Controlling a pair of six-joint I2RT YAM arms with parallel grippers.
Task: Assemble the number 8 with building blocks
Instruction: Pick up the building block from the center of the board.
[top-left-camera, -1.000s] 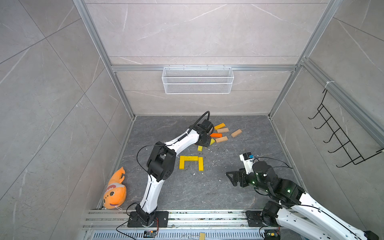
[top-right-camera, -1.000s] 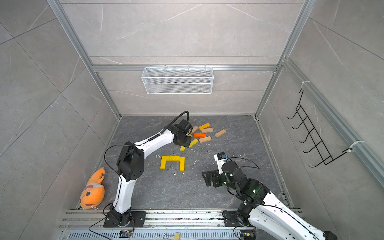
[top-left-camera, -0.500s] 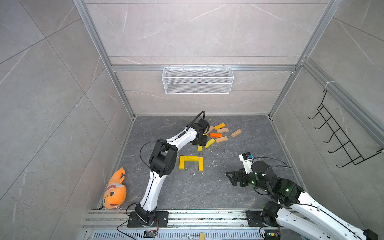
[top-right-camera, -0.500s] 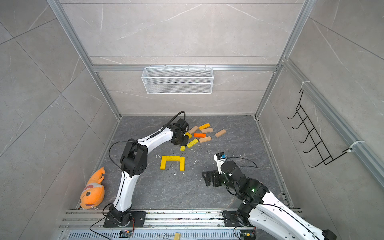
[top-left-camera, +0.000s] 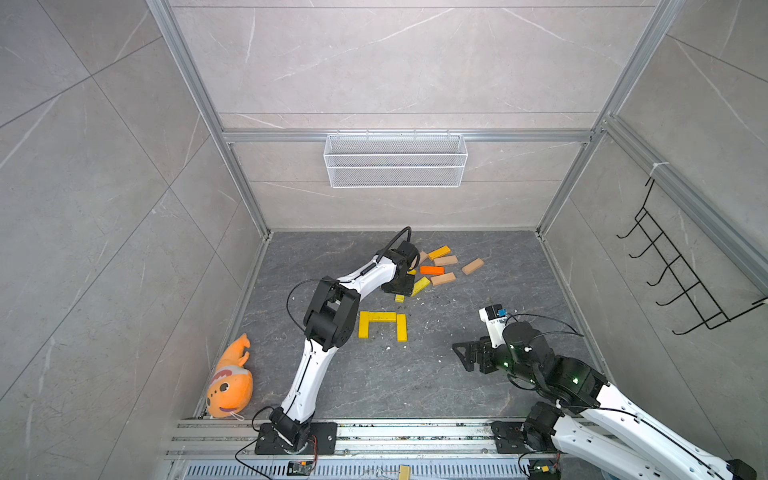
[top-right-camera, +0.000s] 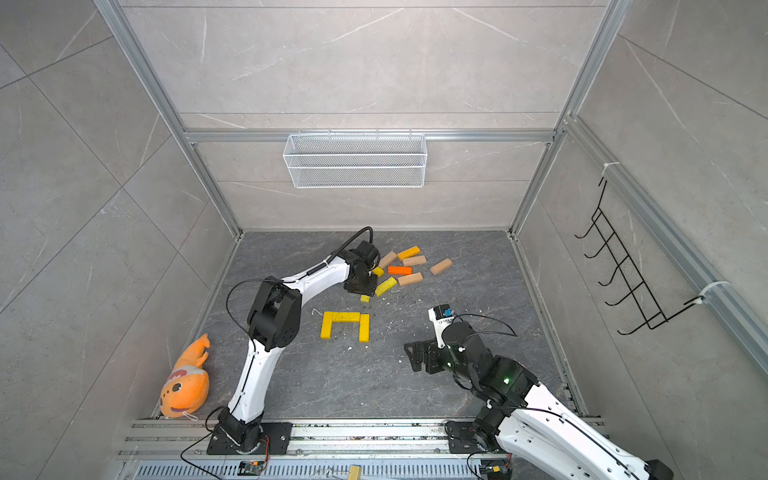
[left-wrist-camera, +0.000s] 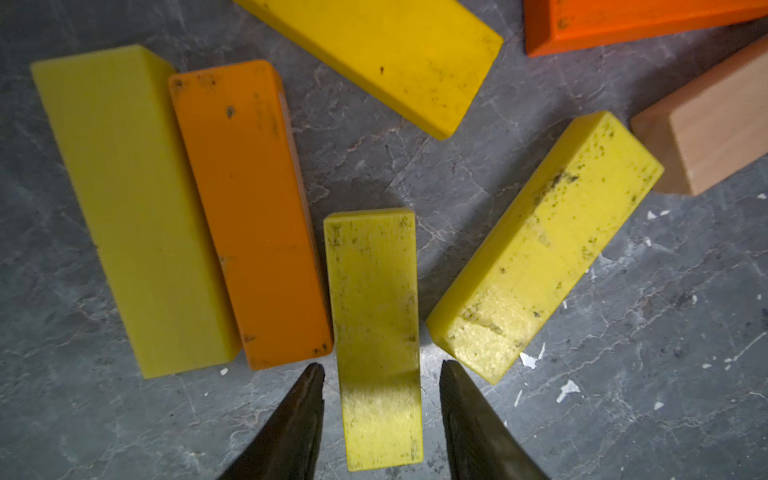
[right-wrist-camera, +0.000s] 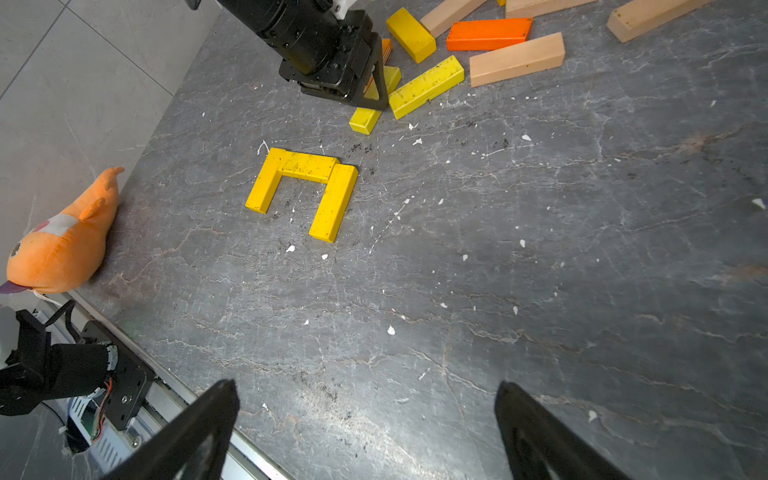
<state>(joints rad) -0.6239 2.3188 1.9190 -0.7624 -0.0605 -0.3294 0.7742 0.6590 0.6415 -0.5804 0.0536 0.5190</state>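
Three yellow building blocks (top-left-camera: 382, 318) (top-right-camera: 345, 318) (right-wrist-camera: 307, 166) lie joined as an arch open toward the front. Behind it is a loose pile of several yellow, orange and tan blocks (top-left-camera: 432, 270) (top-right-camera: 400, 270). My left gripper (top-left-camera: 399, 286) (top-right-camera: 361, 286) (left-wrist-camera: 379, 365) is down over the near-left end of the pile. Its jaws straddle one end of a scuffed yellow block (left-wrist-camera: 374, 316) (right-wrist-camera: 365, 118), with a strip of floor showing on each side, so it is open. My right gripper (top-left-camera: 461, 353) (top-right-camera: 413, 353) (right-wrist-camera: 365, 388) hovers wide open over bare floor at the front right, holding nothing.
An orange plush fish (top-left-camera: 230, 382) (right-wrist-camera: 62, 245) lies at the front left by the wall. A white wire basket (top-left-camera: 395, 160) hangs on the back wall and a black hook rack (top-left-camera: 681, 282) on the right wall. A metal rail (top-left-camera: 374, 432) bears both arm bases.
My left arm has shifted slightly, bringing its gripper a little nearer and lower over the pile's edge. The right arm and all the blocks have stayed put.
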